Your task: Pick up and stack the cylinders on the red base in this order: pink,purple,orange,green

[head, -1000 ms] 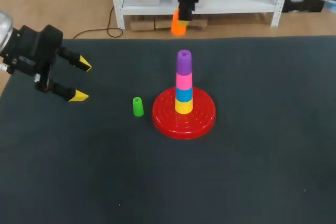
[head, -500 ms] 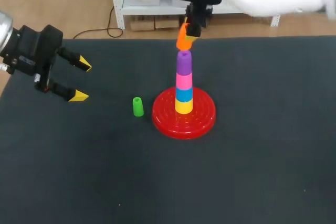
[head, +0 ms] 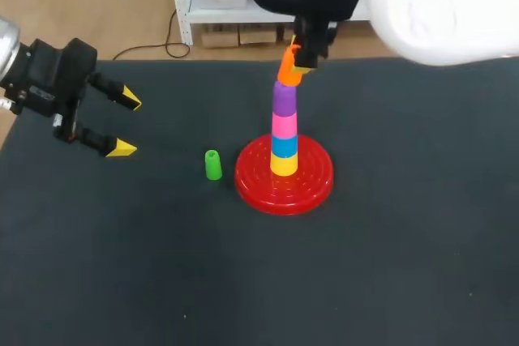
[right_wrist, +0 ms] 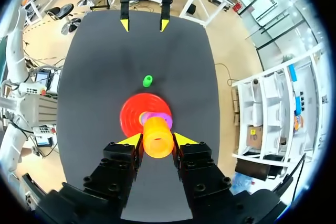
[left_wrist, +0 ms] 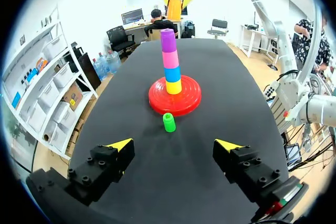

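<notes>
Right jaws clenched on the orange cylinder (head: pixel 286 69), tilted just over the purple cylinder (head: pixel 284 100) topping the stack on the red base (head: pixel 318 182), green cylinder (head: pixel 212 165) upright beside it, left jaws released.

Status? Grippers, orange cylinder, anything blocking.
Right gripper shut on orange cylinder, just above purple cylinder. Left gripper open, aside. Green cylinder beside red base; path clear.
</notes>
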